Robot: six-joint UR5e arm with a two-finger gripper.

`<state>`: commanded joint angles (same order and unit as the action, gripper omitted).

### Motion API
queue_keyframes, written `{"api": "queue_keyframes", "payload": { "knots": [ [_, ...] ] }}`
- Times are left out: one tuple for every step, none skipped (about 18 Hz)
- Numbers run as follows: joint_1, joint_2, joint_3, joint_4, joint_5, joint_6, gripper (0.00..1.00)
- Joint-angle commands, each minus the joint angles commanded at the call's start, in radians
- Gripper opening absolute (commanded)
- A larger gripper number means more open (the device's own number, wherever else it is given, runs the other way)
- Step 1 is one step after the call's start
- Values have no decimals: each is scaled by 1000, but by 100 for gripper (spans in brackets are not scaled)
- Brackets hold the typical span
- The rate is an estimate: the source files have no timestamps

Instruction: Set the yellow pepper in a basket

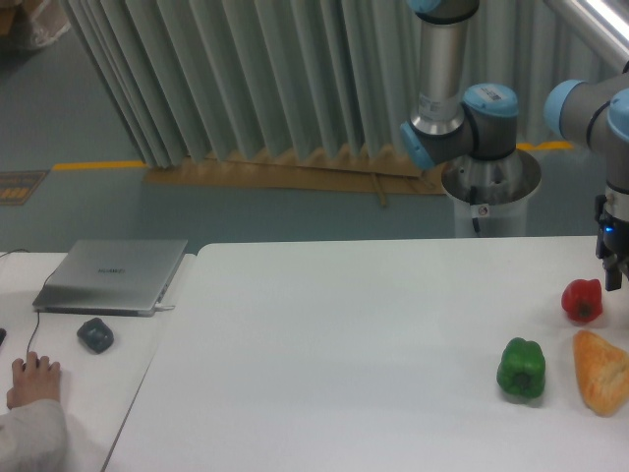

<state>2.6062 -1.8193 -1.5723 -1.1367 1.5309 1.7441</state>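
The yellow pepper is out of view, and no basket shows either. My gripper hangs at the far right edge of the camera view, just above and right of a red bell pepper and apart from it. The picture edge cuts off part of the dark gripper, so its finger gap does not show. Nothing is visibly held in it.
A green bell pepper and a piece of orange-brown bread lie on the white table at the right. The arm's base stands behind the table. On the left are a closed laptop, a dark round object and a person's hand.
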Motion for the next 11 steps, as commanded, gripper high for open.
{"api": "queue_keyframes", "payload": {
  "knots": [
    [2, 2, 3, 0, 0, 0, 100],
    [5, 0, -3, -2, 2, 5, 100],
    [9, 0, -5, -2, 5, 11, 100],
    [11, 0, -5, -3, 5, 12, 100],
    [11, -1, -5, -2, 6, 14, 100],
    [11, -3, -2, -2, 8, 14, 100],
    [11, -5, -3, -2, 8, 14, 100],
    [14, -5, -8, 0, 11, 14, 100],
    [15, -11, -9, 0, 12, 12, 100],
    [17, -18, -6, 2, 14, 12, 100],
    [18, -20, -6, 2, 20, 14, 100]
  ]
}}
